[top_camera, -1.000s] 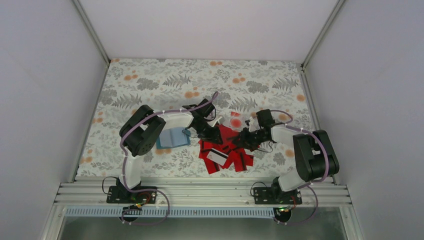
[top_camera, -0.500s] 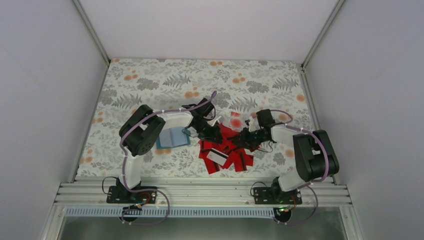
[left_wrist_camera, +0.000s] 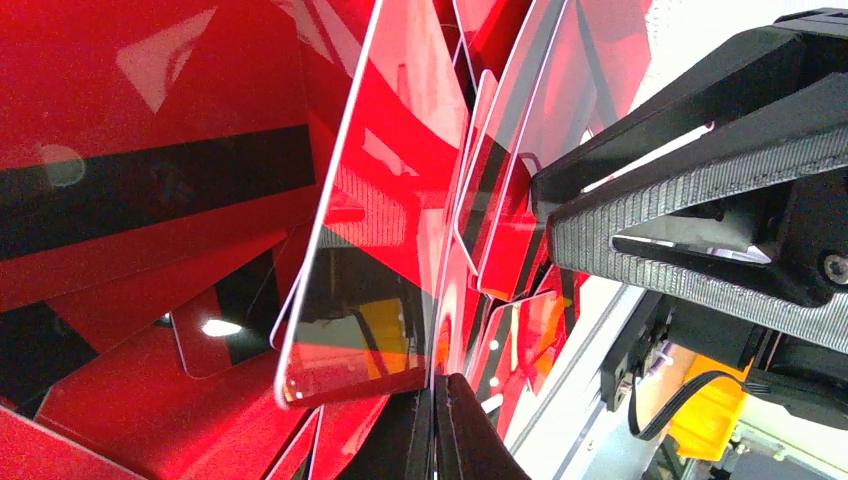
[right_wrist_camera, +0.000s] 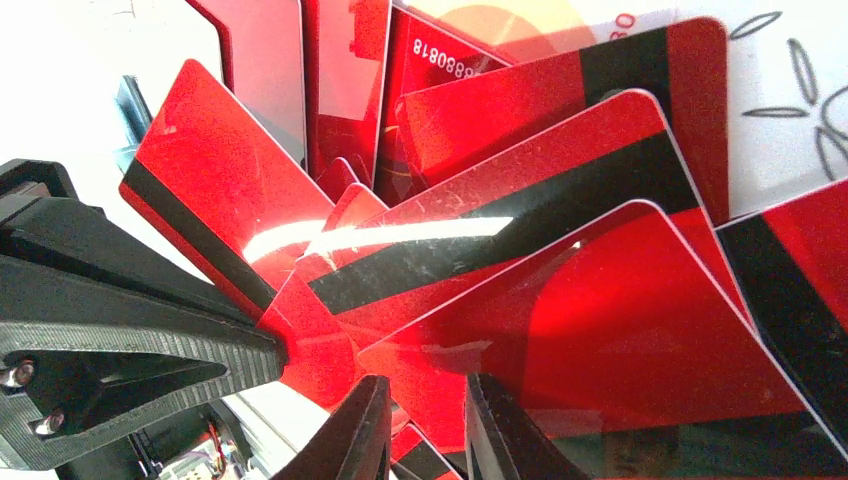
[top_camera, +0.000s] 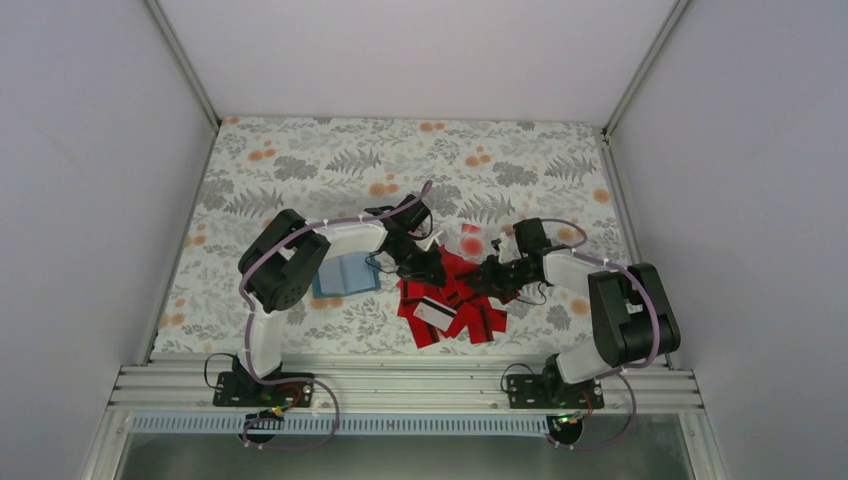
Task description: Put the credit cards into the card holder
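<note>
Many red credit cards (top_camera: pixel 455 305), some with a black stripe, lie in a loose heap between my two grippers. The teal card holder (top_camera: pixel 345 275) lies open and flat to the left of the heap, under my left arm. My left gripper (top_camera: pixel 432 270) is at the heap's left edge, and in the left wrist view (left_wrist_camera: pixel 437 405) it is shut on one red card (left_wrist_camera: pixel 445 300) seen edge-on. My right gripper (top_camera: pixel 488 277) faces it from the right. Its fingers stand apart over the heap (right_wrist_camera: pixel 425 420), with red cards (right_wrist_camera: pixel 600 340) lying beneath them.
A white card with a red spot (top_camera: pixel 470 243) lies just behind the heap. A white-faced card (top_camera: pixel 432 311) sits in the heap's front. The two grippers' tips are only a few centimetres apart (right_wrist_camera: pixel 270 355). The floral cloth (top_camera: pixel 300 170) covers the table, with walls on three sides.
The left gripper has shifted only slightly at the heap. The left stays shut on its card and the right has not moved.
</note>
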Robot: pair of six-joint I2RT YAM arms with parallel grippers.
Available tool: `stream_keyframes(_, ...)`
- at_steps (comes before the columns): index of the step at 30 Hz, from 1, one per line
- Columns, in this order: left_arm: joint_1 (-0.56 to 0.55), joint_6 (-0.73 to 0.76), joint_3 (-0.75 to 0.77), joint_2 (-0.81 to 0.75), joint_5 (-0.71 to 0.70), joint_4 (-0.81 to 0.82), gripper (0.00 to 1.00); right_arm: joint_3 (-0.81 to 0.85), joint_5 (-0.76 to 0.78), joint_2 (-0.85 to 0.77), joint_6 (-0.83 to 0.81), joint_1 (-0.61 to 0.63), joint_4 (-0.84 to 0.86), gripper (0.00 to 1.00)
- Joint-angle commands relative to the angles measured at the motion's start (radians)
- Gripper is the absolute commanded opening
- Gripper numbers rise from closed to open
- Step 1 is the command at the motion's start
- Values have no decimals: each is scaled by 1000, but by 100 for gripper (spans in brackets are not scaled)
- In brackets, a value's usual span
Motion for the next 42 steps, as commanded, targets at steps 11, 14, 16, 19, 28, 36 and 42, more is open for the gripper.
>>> stream_keyframes(11, 9, -43, -10, 32, -1, -24, 23, -27, 76, 39, -1, 3, 3, 20)
stream_keyframes(14, 9, -49, -23, 32, 15, -5, 25, -30, 75, 49, -1, 3, 6, 20)
stream_keyframes(16, 10, -53, -30, 31, 27, 6, 25, -30, 75, 56, -4, 2, 7, 20)
stream_keyframes(19, 9, -58, -37, 30, 44, 26, 24, -32, 73, 61, -3, 3, 8, 19)
stream_keyframes(28, 8, -73, -37, 29, 80, 47, 8, -35, 69, 70, -8, 4, 11, 19)
stream_keyframes(36, 7, -95, -39, 4, 82, 38, 2, -35, 70, 69, -13, 3, 8, 19)
stream_keyframes(42, 13, -101, -35, -17, 83, 17, 2, -22, 81, 45, -18, 3, -8, 23)
